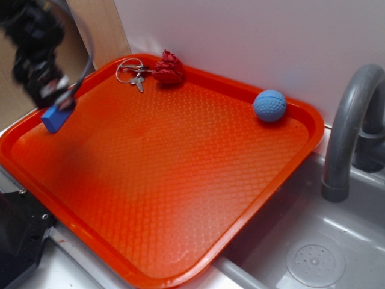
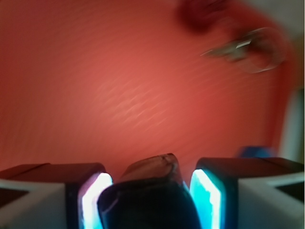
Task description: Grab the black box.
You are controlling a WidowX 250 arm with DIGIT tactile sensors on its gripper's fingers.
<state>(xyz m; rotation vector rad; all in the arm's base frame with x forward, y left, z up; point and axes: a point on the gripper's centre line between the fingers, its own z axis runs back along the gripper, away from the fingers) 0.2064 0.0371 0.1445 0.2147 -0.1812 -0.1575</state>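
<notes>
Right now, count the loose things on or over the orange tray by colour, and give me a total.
Blue: 2, the ball and the block
Red: 1, the crumpled red thing
Silver: 1, the keys on a ring
Black: 1, the black box between the end effector fingers
Total: 5

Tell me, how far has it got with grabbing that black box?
It looks nearly done. In the wrist view the black box sits between the gripper's jaws, which seem closed on it. In the exterior view the arm is blurred above the tray's left corner, near the blue block. Only a firm hold remains to confirm.
</notes>
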